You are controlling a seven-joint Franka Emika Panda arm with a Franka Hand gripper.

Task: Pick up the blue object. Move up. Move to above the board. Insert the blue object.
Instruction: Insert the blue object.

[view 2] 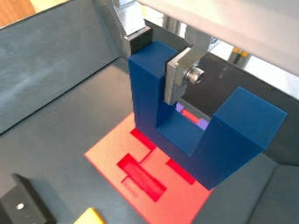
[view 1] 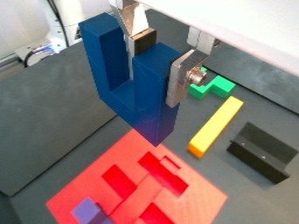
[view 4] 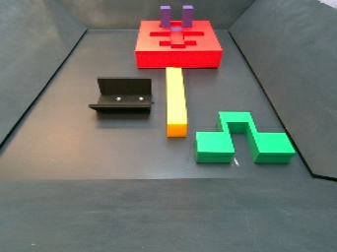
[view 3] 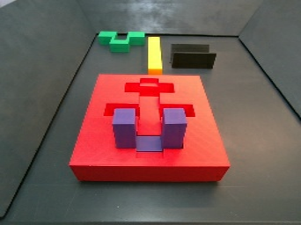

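The claw [view 1: 158,66] shows in both wrist views, its silver fingers [view 2: 181,77] clamped on one prong of the blue block [view 1: 131,83], which hangs base-down with its two prongs pointing up toward the wrist. In both wrist views the block is held in the air above the red board [view 1: 122,179]; its base shows against the board's far edge, though how high it hangs above the board is hard to judge from these angles. The claw and the blue block lie outside both side views.

The red board [view 3: 147,132] lies flat on the dark desk [view 4: 93,157], with shaped recesses cut into its top. A purple U-shaped block [view 3: 147,127] stands in one recess of the board with its prongs up, toward one end of the board.

Beyond the board's other end, apart from it, a long yellow bar [view 3: 156,54] lies on the desk, pointing away from the board. Beside the bar, on one side, stands the dark fixture [view 3: 194,57]. At the bar's far end from the board, on its other side, lies a green block [view 4: 243,138], just beside the bar.
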